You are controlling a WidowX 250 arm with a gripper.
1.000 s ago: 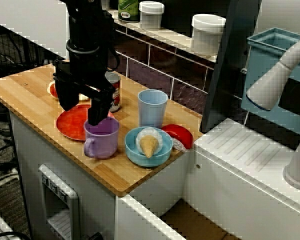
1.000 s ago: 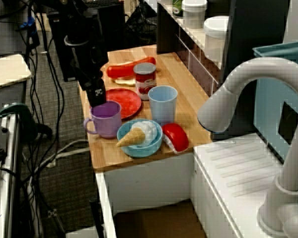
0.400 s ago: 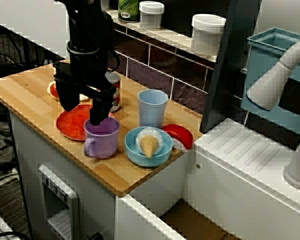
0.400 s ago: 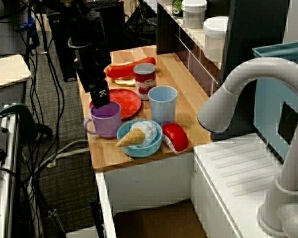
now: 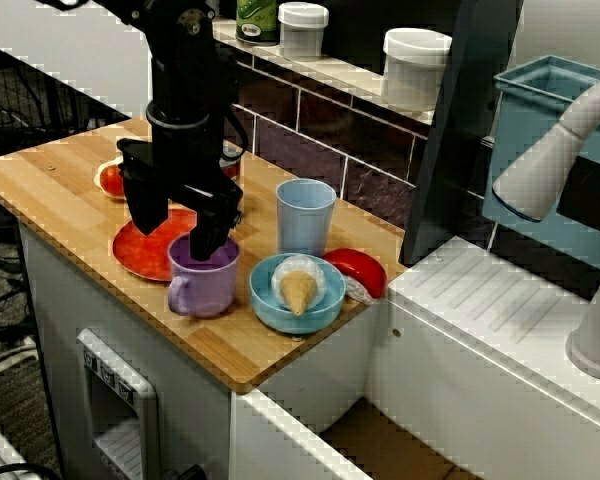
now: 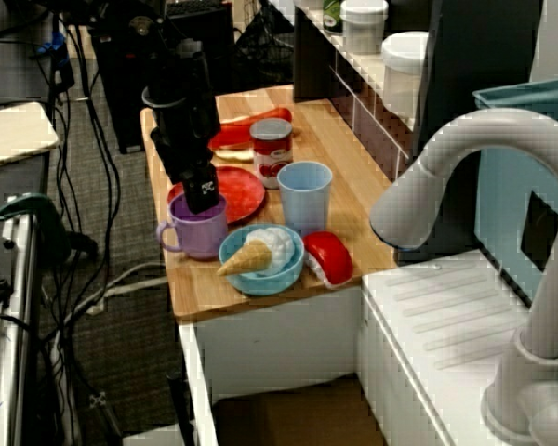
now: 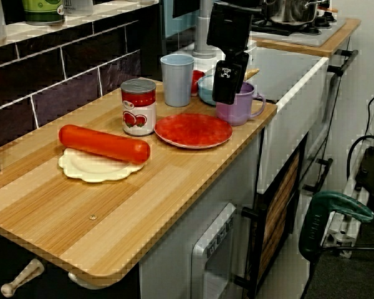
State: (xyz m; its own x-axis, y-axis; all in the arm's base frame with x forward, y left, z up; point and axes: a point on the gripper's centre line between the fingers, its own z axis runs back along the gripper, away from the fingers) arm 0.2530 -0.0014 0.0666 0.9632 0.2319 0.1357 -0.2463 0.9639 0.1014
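Note:
My black gripper (image 5: 178, 228) hangs open over the left side of a purple mug (image 5: 202, 277) near the counter's front edge. One finger (image 5: 209, 238) reaches down at the mug's opening. The other finger (image 5: 148, 214) stands outside it, above a red plate (image 5: 140, 250). From the sink side, the gripper (image 6: 193, 186) comes down on the mug (image 6: 198, 226) from the plate's side. Along the counter, a finger (image 7: 226, 80) covers part of the mug (image 7: 242, 103). Nothing is held between the fingers.
A blue bowl (image 5: 270, 305) with an ice-cream cone stands right of the mug. A light blue cup (image 5: 305, 215) is behind it and a red piece (image 5: 357, 272) beside it. A tomato can (image 7: 139, 106) and a sausage (image 7: 103, 144) on a white plate lie further along. Faucet (image 6: 465, 186) and sink at right.
The gripper has shifted right, further over the purple mug, and dropped a little. One finger now stands at the mug's opening. The objects have not moved.

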